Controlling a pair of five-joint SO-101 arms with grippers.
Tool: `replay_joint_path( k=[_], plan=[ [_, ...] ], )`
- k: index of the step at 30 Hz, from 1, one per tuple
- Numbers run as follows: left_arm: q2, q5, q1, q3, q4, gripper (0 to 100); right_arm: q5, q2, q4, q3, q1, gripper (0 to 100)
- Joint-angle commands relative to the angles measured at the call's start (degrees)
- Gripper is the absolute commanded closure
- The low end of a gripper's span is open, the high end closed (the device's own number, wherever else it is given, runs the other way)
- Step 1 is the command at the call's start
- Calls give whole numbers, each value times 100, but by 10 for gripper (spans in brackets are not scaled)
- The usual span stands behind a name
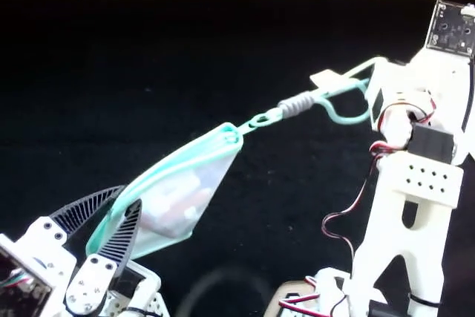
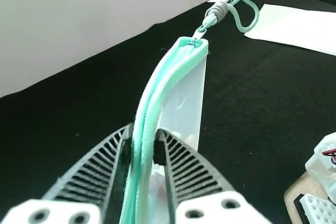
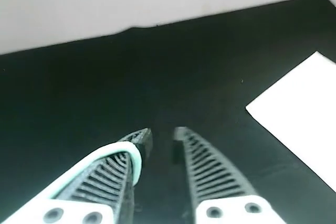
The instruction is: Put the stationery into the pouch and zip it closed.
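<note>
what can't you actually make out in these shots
- Contents of the translucent plastic pouch with mint-green zipper: high view, blurred pale and reddish shapes behind its wall.
- Zipper's near end: left wrist view, hidden between the fingers of the left gripper.

The right arm (image 1: 415,176) is white printed plastic: a flared upright with a slot, a plate dotted with small holes, a black servo block, red, black and white cables (image 1: 380,148) and a dark camera board (image 1: 451,27). The left arm (image 1: 44,254) is white too. The left gripper (image 2: 143,135) and right gripper (image 3: 163,140) have black ribbed fingers (curved, tapering) on white bases with round screw holes.
</note>
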Motion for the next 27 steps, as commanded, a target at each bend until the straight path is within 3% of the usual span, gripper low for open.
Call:
replay_joint_path(
  k=[1,4,7,14,21,27],
  plan=[
    [-31,-9,-119,127,-18,994,-44,-277,752,-374,-523,718],
    [-13,0,-119,541,-53,994,-53,-576,1569,-752,-1490,714],
    [-4,97,-154,1156,-554,994,-563,-734,2343,-1305,-2440,714],
    [470,1380,-303,2958,-2734,994,-1468,-620,3776,-2677,-3864,713],
    [637,1890,-892,4523,-4484,994,-1626,-637,4418,-2791,-4752,713],
    [646,2101,-989,5824,-5327,994,-1284,-576,4426,-2624,-4418,713]
  ],
)
